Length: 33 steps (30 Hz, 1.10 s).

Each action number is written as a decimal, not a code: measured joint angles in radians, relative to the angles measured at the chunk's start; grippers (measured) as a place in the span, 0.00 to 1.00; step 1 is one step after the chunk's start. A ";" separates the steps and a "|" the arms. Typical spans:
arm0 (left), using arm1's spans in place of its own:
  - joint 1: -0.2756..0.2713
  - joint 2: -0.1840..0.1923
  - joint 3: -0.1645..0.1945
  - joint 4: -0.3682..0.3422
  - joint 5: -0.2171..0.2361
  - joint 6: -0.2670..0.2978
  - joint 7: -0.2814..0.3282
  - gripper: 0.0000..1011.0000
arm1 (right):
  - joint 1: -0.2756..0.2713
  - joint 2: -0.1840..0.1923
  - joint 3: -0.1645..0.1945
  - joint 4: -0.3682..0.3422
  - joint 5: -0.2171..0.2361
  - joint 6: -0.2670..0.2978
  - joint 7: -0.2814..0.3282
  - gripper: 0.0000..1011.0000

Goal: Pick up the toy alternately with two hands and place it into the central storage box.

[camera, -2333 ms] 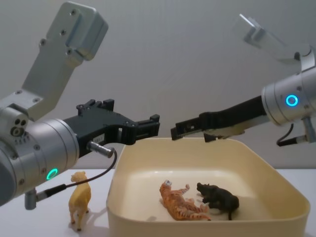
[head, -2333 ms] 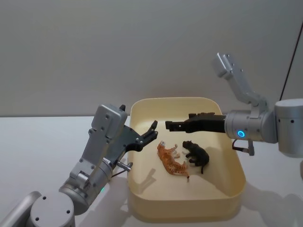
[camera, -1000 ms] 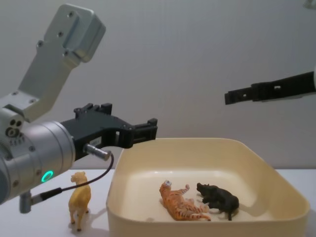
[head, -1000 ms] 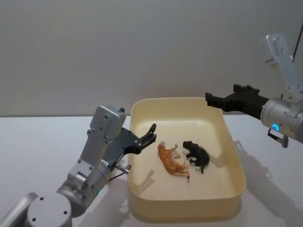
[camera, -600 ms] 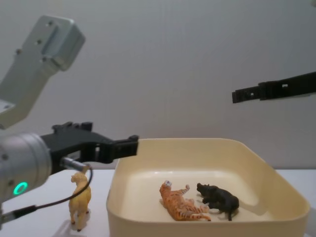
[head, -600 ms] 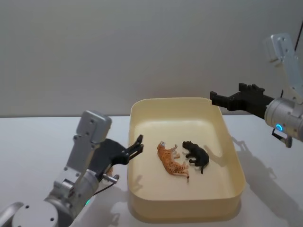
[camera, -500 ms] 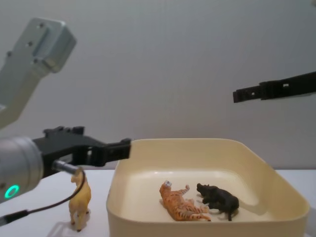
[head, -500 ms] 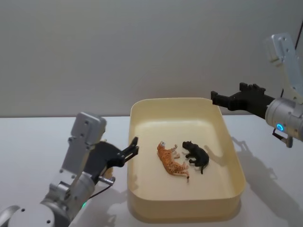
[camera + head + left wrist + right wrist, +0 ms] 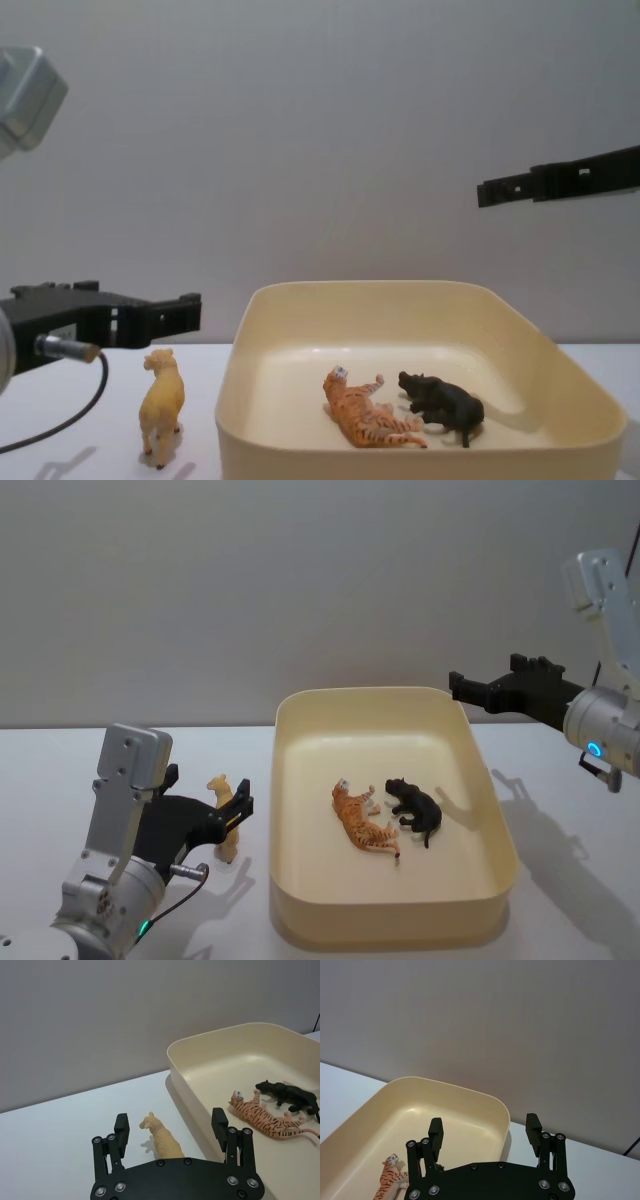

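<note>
left tool (image 9: pixel 170 1120) hung low over the table (image 9: pixel 70 770) at 9 o'clock of the central storage box (image 9: pixel 300 455), fingers spread wide and gripping nothing. a tan toy (image 9: pixel 160 398) stood upright on the table between those fingers in the left wrist view, its rear hidden under the tool's body. from the chest view the tool sat just above the toy's head, not touching it. the toy stood just beside the box's 9 o'clock wall, with only a narrow strip of table between them. that wall rose about as high as the toy's back. bare table lay open toward 9 o'clock of the toy.

right tool (image 9: pixel 484 1124) hung high in the air at about 2 o'clock of the box, beyond its far right corner. its fingers were also spread and held nothing. it stood well apart from everything in the box. table lay open at 3 o'clock of the box.

three toys could be counted, one outside the box and two inside. an orange striped tiger toy (image 9: pixel 362 822) lay on its side near the middle of the box floor. a black animal toy (image 9: pixel 417 810) lay just beside it at 3 o'clock. the box floor was bare along its far and near ends.

a dark cable (image 9: pixel 70 415) looped down from the left arm at 9 o'clock of the tan toy. a plain grey wall (image 9: pixel 300 580) closed the scene at 12 o'clock.
</note>
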 joint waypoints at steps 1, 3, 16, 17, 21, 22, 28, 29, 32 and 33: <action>0.001 0.002 -0.001 -0.002 -0.002 0.004 0.000 0.99 | 0.000 0.000 0.000 0.000 0.000 0.000 0.000 0.99; 0.004 0.006 -0.004 -0.006 -0.008 0.017 0.000 0.99 | 0.000 0.000 0.000 0.000 0.000 0.000 0.000 0.99; -0.024 0.022 -0.015 -0.010 0.023 0.180 -0.078 0.99 | -0.001 0.001 0.001 -0.002 0.000 -0.001 -0.002 0.99; -0.028 0.021 -0.015 -0.008 0.027 0.188 -0.082 0.99 | -0.001 0.001 0.001 -0.002 0.000 -0.001 -0.002 0.99; -0.041 0.016 -0.016 0.003 0.044 0.218 -0.100 0.99 | -0.001 0.001 0.001 -0.002 0.000 -0.001 -0.003 0.99; -0.044 0.015 -0.016 0.006 0.046 0.223 -0.102 0.99 | -0.001 0.001 0.001 -0.002 0.000 -0.001 -0.003 0.99; -0.060 0.003 -0.018 0.026 0.062 0.250 -0.112 0.99 | -0.001 0.001 0.001 -0.002 0.000 -0.001 -0.003 0.99; -0.064 -0.001 -0.018 0.033 0.065 0.254 -0.113 0.99 | -0.001 0.001 0.001 -0.002 0.000 -0.001 -0.003 0.99; -0.072 -0.008 -0.020 0.046 0.068 0.263 -0.116 0.99 | -0.001 0.001 0.001 -0.002 0.000 -0.001 -0.003 0.99; -0.074 -0.010 -0.020 0.051 0.069 0.265 -0.117 0.99 | -0.001 0.001 0.001 -0.002 0.000 -0.001 -0.003 0.99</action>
